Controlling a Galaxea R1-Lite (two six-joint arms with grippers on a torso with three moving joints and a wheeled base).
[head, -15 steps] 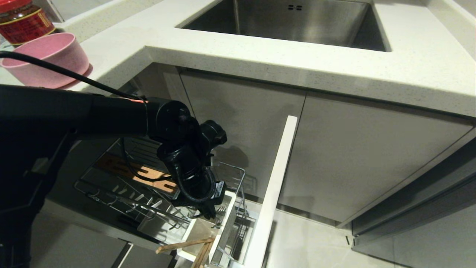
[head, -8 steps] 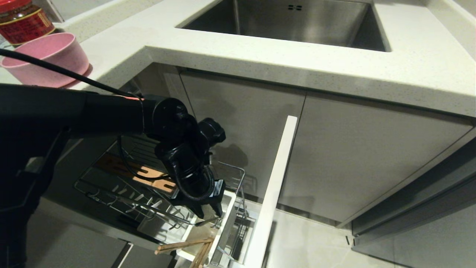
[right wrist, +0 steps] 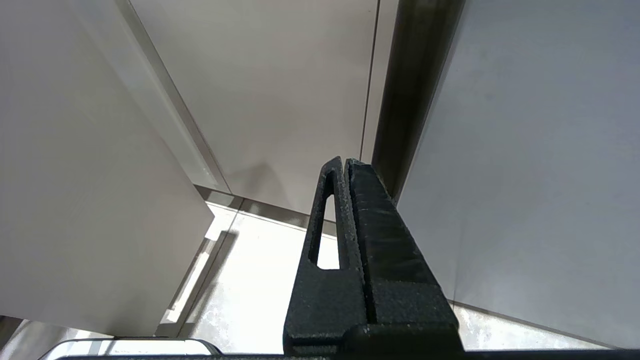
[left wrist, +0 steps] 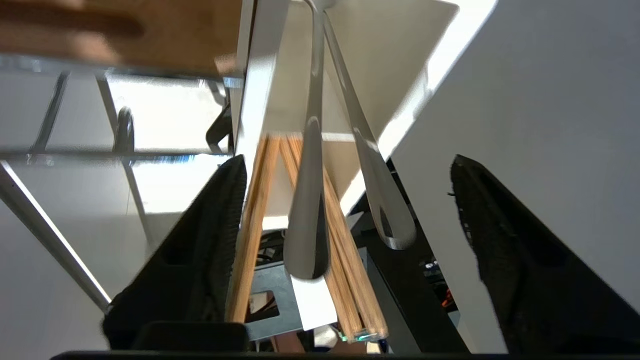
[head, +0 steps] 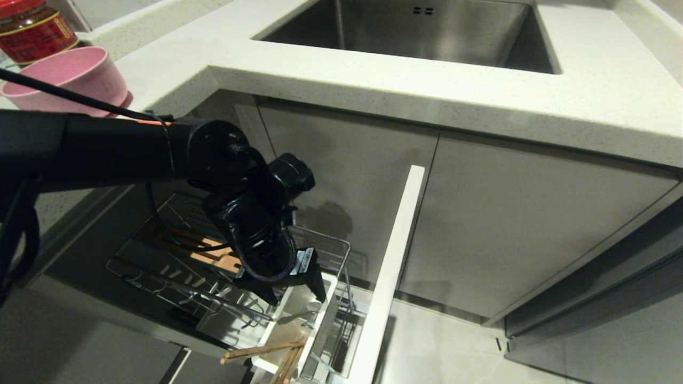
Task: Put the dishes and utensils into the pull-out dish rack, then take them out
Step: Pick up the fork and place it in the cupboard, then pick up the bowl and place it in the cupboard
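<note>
The pull-out dish rack (head: 176,277) stands drawn out below the counter, its white utensil holder (head: 326,314) at the near corner. Wooden chopsticks (head: 261,349) (left wrist: 345,270) lean out of the holder. Two silver metal handles (left wrist: 306,220) (left wrist: 382,205) stand in it too; their heads are hidden, so I cannot tell which is the fork. My left gripper (head: 296,290) (left wrist: 346,160) hangs open just above the holder, its fingers clear of both handles. The pink bowl (head: 69,74) sits on the counter at far left. My right gripper (right wrist: 346,162) is shut, parked near the floor.
The rack's pale front panel (head: 392,272) juts out right of the holder. A slotted wooden strip (head: 213,256) lies in the basket. Above are the counter edge (head: 373,90), the steel sink (head: 416,32) and a red-labelled jar (head: 32,26). Closed cabinet doors (head: 507,229) stand to the right.
My left gripper went from shut to open, letting go of a silver utensil that now stands in the holder. The gripper rose a little. The chopsticks shifted slightly.
</note>
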